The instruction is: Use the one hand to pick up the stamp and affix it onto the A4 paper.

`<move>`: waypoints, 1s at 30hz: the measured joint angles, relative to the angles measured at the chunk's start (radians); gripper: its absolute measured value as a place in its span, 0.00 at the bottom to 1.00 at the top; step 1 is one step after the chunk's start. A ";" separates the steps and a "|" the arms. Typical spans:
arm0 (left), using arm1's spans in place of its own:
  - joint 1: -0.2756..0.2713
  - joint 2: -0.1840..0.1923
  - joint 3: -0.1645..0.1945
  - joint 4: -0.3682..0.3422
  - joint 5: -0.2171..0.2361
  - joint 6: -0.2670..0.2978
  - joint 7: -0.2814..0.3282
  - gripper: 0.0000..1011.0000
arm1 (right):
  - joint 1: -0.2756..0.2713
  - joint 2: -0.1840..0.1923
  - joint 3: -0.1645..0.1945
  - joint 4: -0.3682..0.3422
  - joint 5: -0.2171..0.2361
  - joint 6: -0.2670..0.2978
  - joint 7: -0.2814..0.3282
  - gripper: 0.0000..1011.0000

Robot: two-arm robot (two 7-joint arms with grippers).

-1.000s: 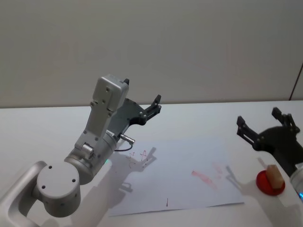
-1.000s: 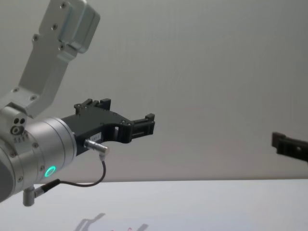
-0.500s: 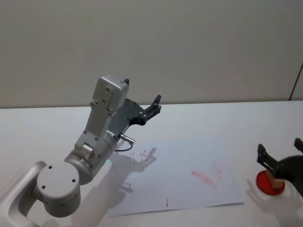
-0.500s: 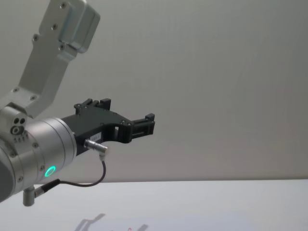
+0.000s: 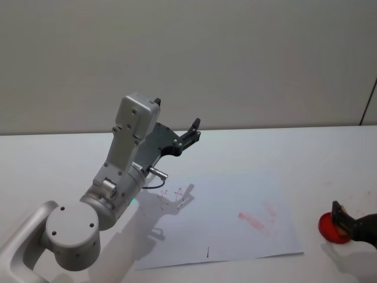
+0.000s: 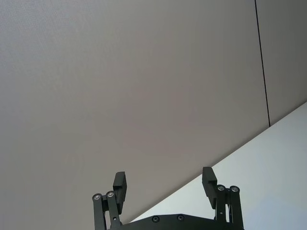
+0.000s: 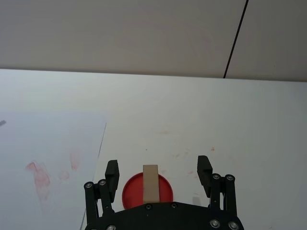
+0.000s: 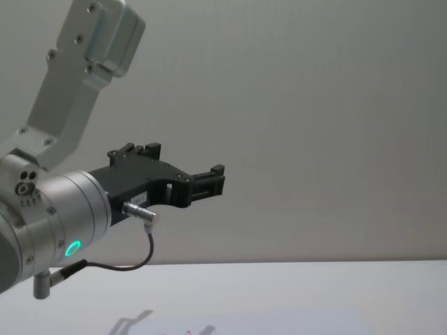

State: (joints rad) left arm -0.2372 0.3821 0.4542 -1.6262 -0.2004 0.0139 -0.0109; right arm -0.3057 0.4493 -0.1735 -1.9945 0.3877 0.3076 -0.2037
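Wooden stamp (image 7: 150,183) upright on red ink pad (image 7: 130,192) by tabletop's (image 5: 330,159) right edge, straddled by right gripper (image 7: 158,167), spread wide, empty; left gripper (image 6: 163,181) raised, likewise spread.

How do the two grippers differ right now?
The left gripper is raised above the table, facing the wall; the right gripper sits low at the red pad. Nothing lies between the left fingers; the right fingers straddle the stamp. Both are open.
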 joint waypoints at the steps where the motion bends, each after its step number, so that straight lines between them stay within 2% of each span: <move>1: 0.000 0.000 0.000 0.000 0.000 0.000 0.000 0.99 | 0.001 0.000 0.001 0.002 0.002 0.008 0.000 0.99; 11: 0.000 0.000 0.000 0.000 0.000 0.000 0.000 0.99 | 0.024 -0.013 0.006 0.034 0.014 0.095 0.024 0.99; 25: 0.000 0.000 0.000 0.000 0.000 0.000 0.000 0.99 | 0.065 -0.032 0.004 0.079 0.002 0.172 0.067 0.99; 30: 0.000 0.000 0.000 0.000 0.000 0.000 0.000 0.99 | 0.073 -0.036 0.003 0.087 -0.003 0.184 0.076 0.87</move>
State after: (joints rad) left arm -0.2371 0.3821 0.4542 -1.6262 -0.2004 0.0138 -0.0110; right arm -0.2325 0.4128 -0.1706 -1.9075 0.3845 0.4920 -0.1282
